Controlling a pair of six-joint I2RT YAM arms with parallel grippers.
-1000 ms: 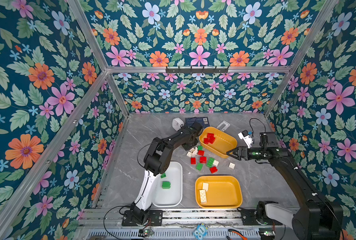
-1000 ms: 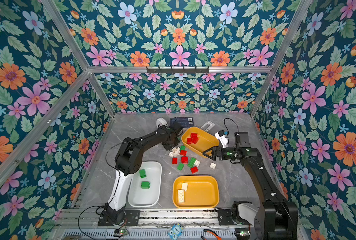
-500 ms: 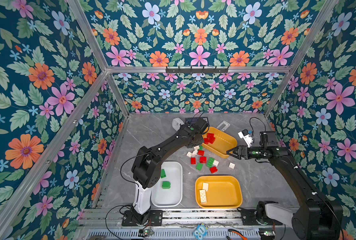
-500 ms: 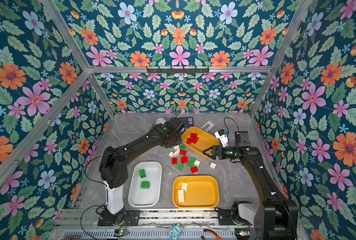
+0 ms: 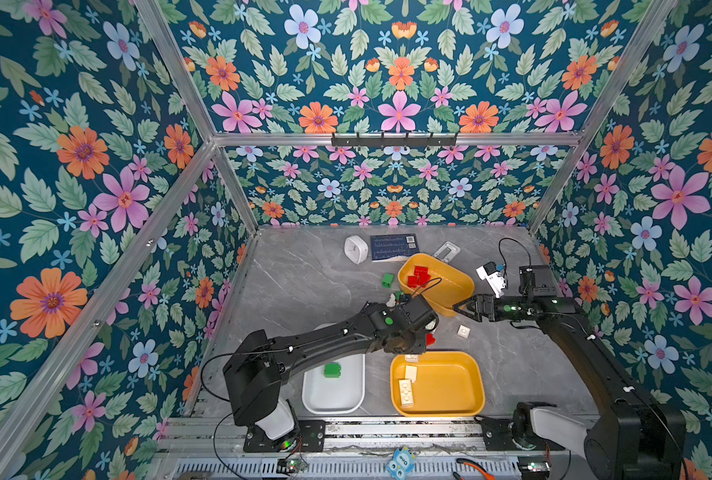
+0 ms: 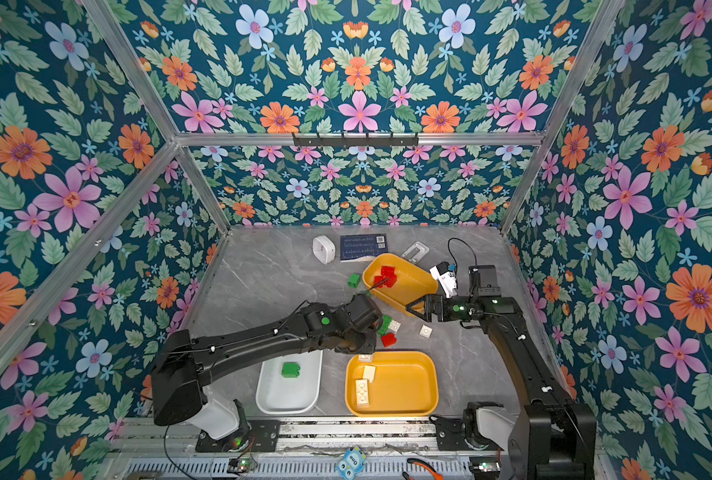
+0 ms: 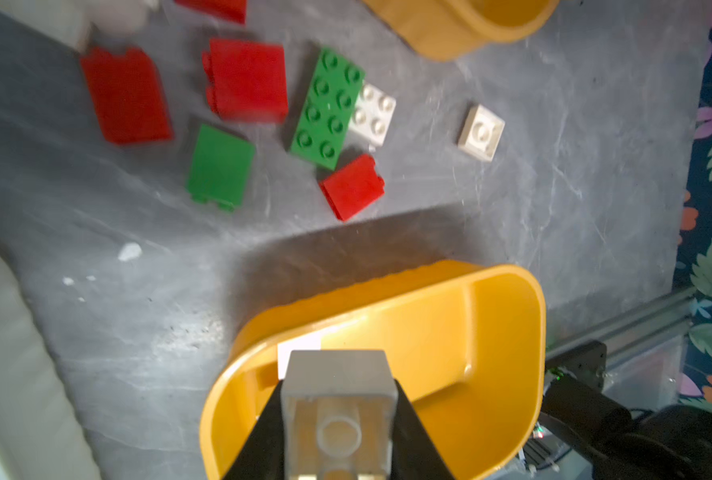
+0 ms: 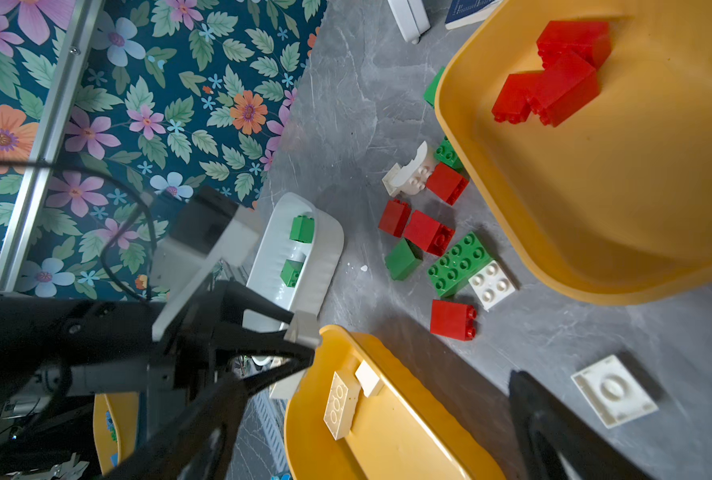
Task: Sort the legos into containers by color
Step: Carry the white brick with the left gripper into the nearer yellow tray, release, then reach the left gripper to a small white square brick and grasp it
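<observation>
The cream brick (image 7: 337, 374), clamped in the left gripper (image 7: 339, 401), should be released well inside the near yellow tub (image 7: 491, 332); the right gripper (image 5: 461, 309) is held wide open, empty.

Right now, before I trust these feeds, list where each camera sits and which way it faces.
Top views: high at the front, looking down and back over the grey table; left arm and right arm show whole, right gripper open.
Left wrist: on the left arm, looking past the left gripper, shut on a cream brick, into the near yellow tub.
Right wrist: on the right arm, looking across loose bricks toward the white tub; both own fingers show.
Shared: both wrist views show the green eight-stud brick.
</observation>
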